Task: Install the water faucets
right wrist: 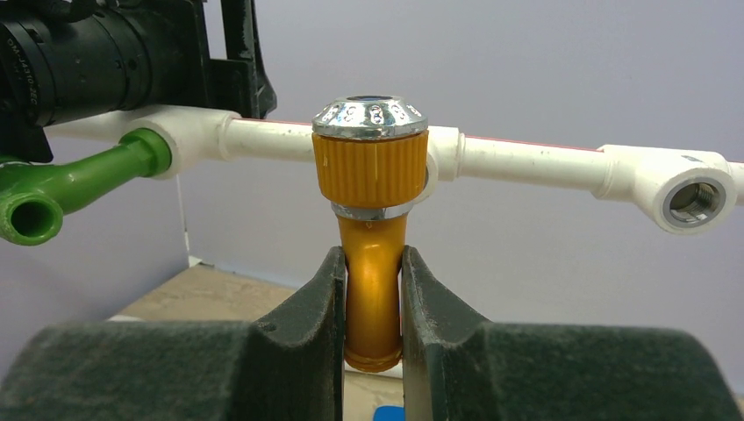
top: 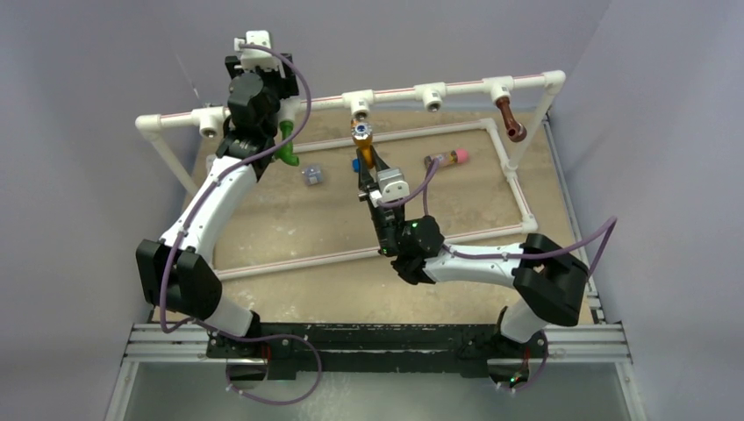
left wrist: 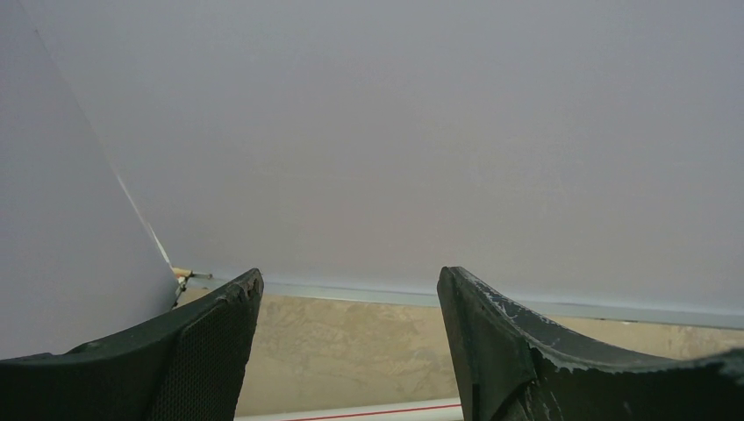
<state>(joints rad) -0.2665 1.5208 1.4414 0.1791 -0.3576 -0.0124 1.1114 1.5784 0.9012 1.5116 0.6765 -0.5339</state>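
Two right fingers (right wrist: 325, 307) clamp the orange faucet (right wrist: 373, 263), its knob (right wrist: 370, 162) just above them at the white pipe (right wrist: 526, 158). The green faucet (right wrist: 70, 184) sticks out left of them. Left fingers (left wrist: 219, 351) are wide apart.

A pipe rail (top: 395, 92) crosses the upper part of the top view. The left faucet (top: 285, 145) hangs from it left of centre, and the right faucet (top: 510, 118) from its right end. The middle faucet (top: 361, 133) sits just below the rail's centre, between the fingers of the right gripper (top: 362, 158). On the surface (top: 456, 202), a small cylinder (top: 447, 159) lies right of that gripper and a small block (top: 311, 174) left of it.
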